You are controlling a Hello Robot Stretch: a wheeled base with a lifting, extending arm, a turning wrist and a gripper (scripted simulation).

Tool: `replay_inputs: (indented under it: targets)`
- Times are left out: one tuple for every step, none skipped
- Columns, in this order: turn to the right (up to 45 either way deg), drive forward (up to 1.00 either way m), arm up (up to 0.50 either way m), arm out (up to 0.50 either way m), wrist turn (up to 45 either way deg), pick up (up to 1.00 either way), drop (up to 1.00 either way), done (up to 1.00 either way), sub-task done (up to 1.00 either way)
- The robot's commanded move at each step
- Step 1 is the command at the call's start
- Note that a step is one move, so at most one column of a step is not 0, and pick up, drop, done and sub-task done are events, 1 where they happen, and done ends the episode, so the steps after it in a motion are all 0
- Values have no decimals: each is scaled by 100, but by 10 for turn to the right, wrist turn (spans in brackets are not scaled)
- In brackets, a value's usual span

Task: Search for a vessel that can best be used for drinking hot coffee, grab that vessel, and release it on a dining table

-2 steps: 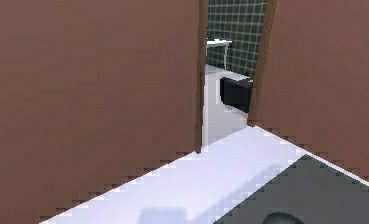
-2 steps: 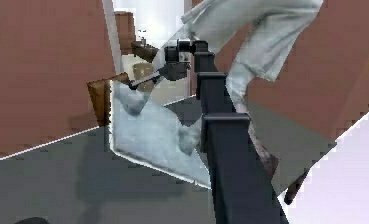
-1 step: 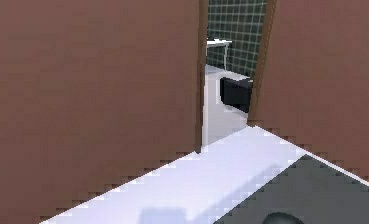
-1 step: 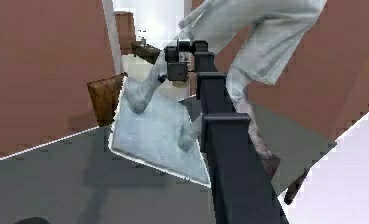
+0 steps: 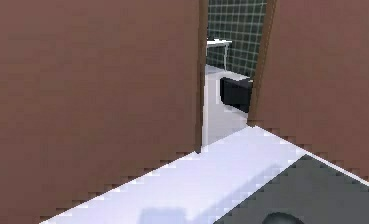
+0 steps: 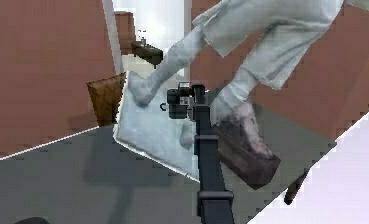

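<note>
1. Forward view: a broad brown wall (image 5: 92, 90) takes up the left and middle.
2. To its right a dark door frame (image 5: 201, 90) borders an open doorway (image 5: 232, 70). Far through it are a green tiled wall (image 5: 237, 25) and a thin white rail (image 5: 218, 42).
3. Below the rail lies the pale floor of the next room, with a black object (image 5: 235, 92) on its right side.
4. A pale floor strip (image 5: 212, 175) runs from the doorway toward the near left, and dark grey floor (image 5: 322, 195) lies at the near right.
5. Arm side view: my arm (image 6: 210, 160) rises from the near edge to my gripper (image 6: 174, 102).
6. Behind my gripper a big white statue (image 6: 252, 40) plants its feet on a pale slab (image 6: 152, 130). A mauve-brown block (image 6: 247, 150) sits just right of my arm.
7. With the slab right behind them, I cannot tell how my fingers are set or whether they carry anything.
8. At the far left a brown wooden piece (image 6: 105, 95) stands beside the slab, near a bright opening (image 6: 157, 20).
9. Where the drinking vessel is, I cannot tell
</note>
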Motion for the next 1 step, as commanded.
replay_inputs:
  targets:
    - [0, 0, -32, 0, 0, 0, 0, 0, 0]
